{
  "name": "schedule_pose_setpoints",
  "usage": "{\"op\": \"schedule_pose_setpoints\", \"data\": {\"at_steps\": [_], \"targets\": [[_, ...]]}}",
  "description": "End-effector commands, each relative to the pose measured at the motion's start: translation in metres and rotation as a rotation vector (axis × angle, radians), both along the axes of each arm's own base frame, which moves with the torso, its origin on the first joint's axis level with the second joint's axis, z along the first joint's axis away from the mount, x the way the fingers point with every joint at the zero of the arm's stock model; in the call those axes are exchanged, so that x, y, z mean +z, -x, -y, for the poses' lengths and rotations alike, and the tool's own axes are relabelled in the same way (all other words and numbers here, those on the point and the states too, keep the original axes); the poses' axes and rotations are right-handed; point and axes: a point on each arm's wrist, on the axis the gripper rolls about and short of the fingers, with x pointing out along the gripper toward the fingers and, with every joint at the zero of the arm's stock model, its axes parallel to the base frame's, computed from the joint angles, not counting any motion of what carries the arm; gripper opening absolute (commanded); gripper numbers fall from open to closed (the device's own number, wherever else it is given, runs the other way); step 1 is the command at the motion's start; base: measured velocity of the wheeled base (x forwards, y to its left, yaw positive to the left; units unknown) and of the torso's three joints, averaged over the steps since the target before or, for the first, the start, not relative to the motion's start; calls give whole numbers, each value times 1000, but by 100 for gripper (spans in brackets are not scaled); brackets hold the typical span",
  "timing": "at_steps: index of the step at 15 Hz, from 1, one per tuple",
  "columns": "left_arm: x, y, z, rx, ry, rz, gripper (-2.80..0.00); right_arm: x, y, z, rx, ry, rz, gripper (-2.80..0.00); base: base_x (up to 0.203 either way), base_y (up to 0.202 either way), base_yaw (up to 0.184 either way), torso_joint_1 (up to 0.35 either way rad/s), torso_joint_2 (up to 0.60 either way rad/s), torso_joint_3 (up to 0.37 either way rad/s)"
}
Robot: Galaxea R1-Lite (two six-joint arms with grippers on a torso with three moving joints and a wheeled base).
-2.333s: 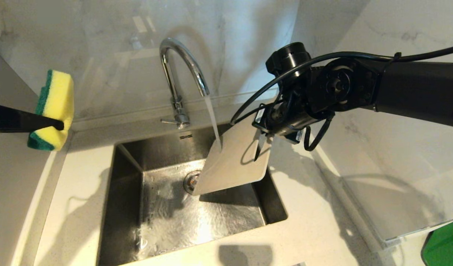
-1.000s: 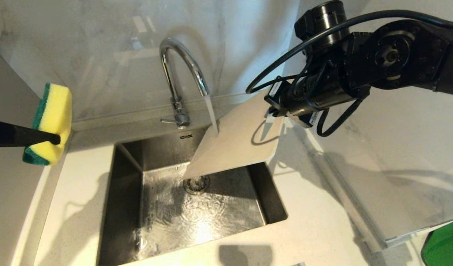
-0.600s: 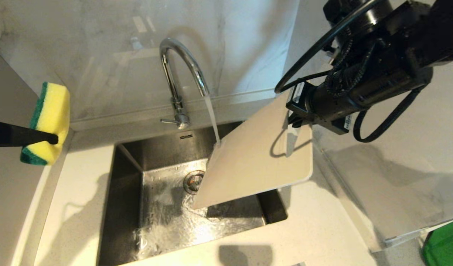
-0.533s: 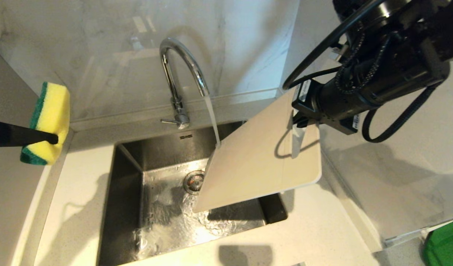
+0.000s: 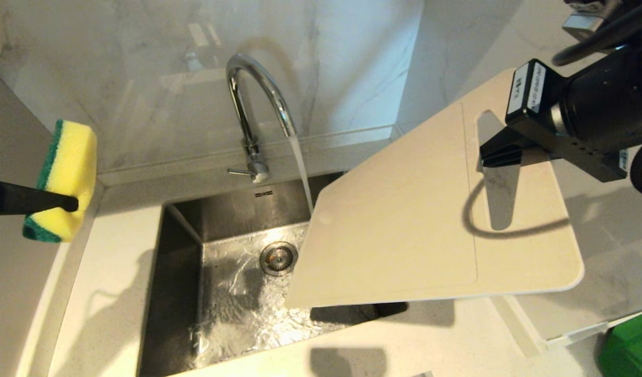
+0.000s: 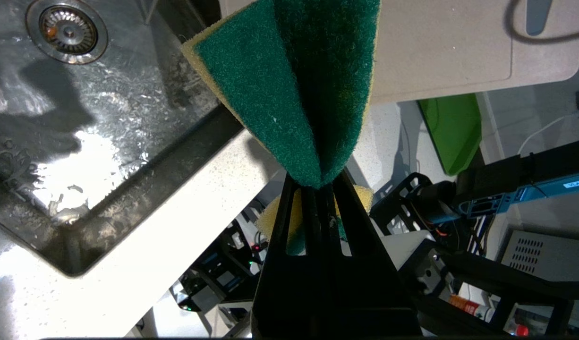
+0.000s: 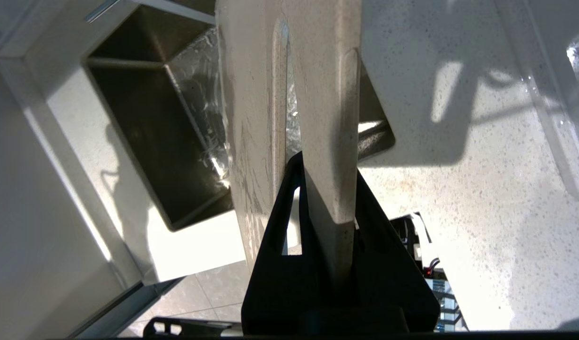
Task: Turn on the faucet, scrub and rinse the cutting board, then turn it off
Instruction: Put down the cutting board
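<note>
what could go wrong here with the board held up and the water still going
1. The right gripper pinches the cutting board only at its slot handle end, so the wet, tilted board could slip or swing.
2. Water from the faucet falls just past the board's edge; splash may run onto the counter instead of the sink.
3. The left gripper holds the sponge off to the side, so the faucet lever would need a free or occupied gripper.

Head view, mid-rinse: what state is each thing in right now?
Faucet: on, water running.
Cutting board: held tilted over the sink, stream falling just past its edge.
Right claw: shut on the cutting board at its slot handle.
Sponge: held off to the left of the sink.
Left claw: shut on the sponge.
Sink: wet, drain uncovered.
</note>
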Motion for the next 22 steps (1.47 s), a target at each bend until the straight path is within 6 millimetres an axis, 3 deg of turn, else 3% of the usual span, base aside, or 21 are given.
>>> {"op": "schedule_pose_setpoints", "data": {"at_steps": [1, 6, 11, 22], "targets": [[0, 2, 1, -13, 2, -4, -280, 5, 15, 7, -2, -11, 18, -280, 0, 0, 0, 0, 0, 0], [-1, 1, 2, -13, 1, -6, -280, -5, 16, 9, -45, 55, -13, -280, 0, 0, 0, 0, 0, 0], [-1, 1, 1, -13, 0, -9, -280, -9, 36, 21, -66, 153, -50, -280, 0, 0, 0, 0, 0, 0], [-3, 3, 1, -15, -3, -15, -280, -43, 64, 35, -27, 301, -129, -280, 0, 0, 0, 0, 0, 0]]}}
